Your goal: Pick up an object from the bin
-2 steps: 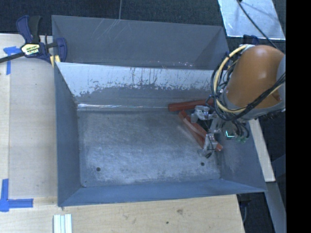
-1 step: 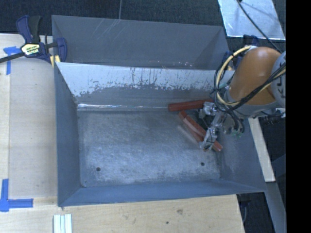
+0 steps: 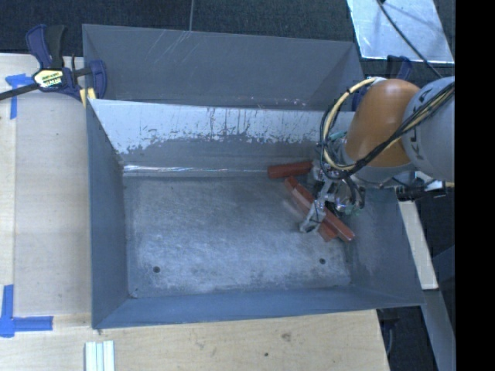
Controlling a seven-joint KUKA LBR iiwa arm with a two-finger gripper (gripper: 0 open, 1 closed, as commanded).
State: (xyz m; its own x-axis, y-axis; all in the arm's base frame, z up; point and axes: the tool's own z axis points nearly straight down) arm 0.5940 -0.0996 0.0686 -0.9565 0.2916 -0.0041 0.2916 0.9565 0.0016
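Grey bin [image 3: 216, 234] floor largely bare. Red sticks [image 3: 288, 171] lie at three o'clock, claw [image 3: 315, 216] low over them, presumably to grasp. Claw opening: cannot tell.

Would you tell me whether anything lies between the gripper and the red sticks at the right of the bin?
Nothing visible does. The gripper is down right over the slanted red stick near the right wall of the bin. A second red stick lies just behind it, towards the back wall, not in the way.
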